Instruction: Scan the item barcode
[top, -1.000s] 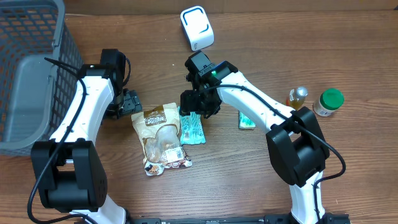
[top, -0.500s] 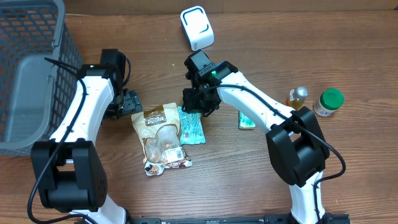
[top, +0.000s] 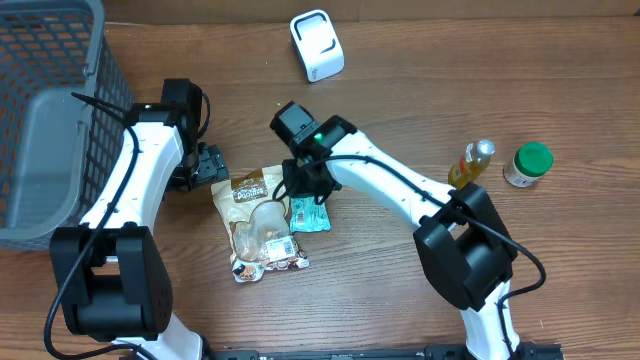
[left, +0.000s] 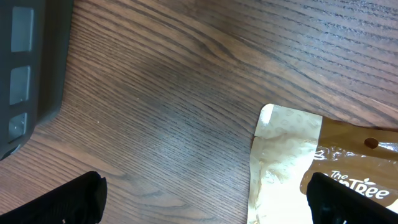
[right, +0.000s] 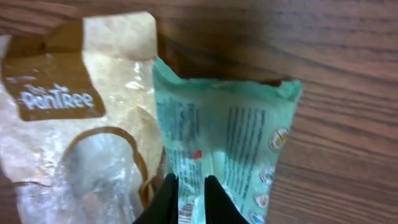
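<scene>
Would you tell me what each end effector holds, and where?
The right end effector holds nothing yet, its fingers closing over the mint-green plastic packet near one end; the left end effector holds nothing.

Open table (top: 380, 290) front-right; basket (top: 40, 60) far left, scanner (top: 317, 45) rear, bottle (top: 476, 162) and jar (top: 527, 164) right.

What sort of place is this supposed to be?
Probably a mock shop checkout: a white boxy device, likely the scanner, a mint-green snack packet, and a grey mesh basket beside them.
</scene>
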